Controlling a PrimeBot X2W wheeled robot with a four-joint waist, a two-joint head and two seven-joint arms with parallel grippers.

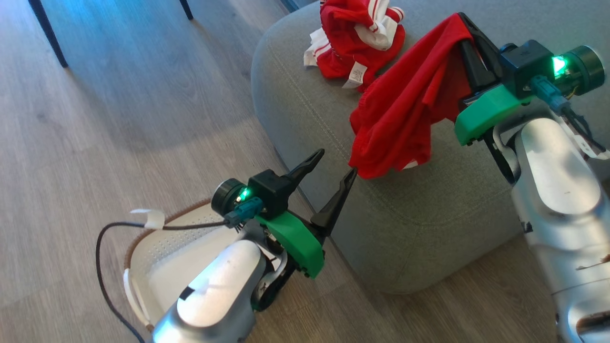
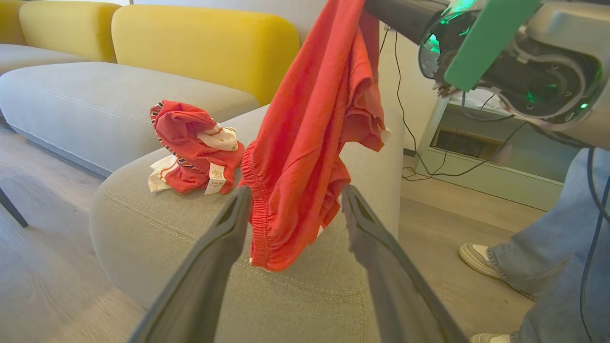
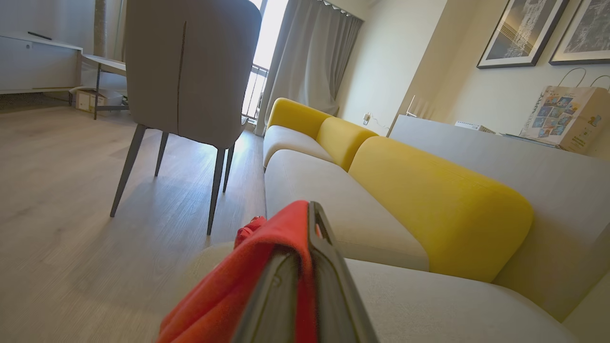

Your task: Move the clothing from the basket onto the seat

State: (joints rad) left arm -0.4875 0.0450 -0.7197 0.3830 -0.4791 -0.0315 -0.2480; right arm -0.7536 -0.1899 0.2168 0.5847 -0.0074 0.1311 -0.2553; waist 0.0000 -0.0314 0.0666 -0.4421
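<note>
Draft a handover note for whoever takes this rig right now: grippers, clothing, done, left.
Left gripper: open, empty, by the edge of the seat.
Right gripper: shut on the shorts, hanging over the seat.
Jersey: crumpled on the seat.
Basket: on the floor under the left arm; visible part holds no clothing.
Done: jersey. Left: release the shorts onto the seat.

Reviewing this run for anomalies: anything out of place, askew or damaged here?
Nothing damaged or spilled. The jersey lies in a crumpled heap on the seat, labels showing. The shorts hang bunched from the shut right gripper, above the seat. The left gripper is open beside their hem.
</note>
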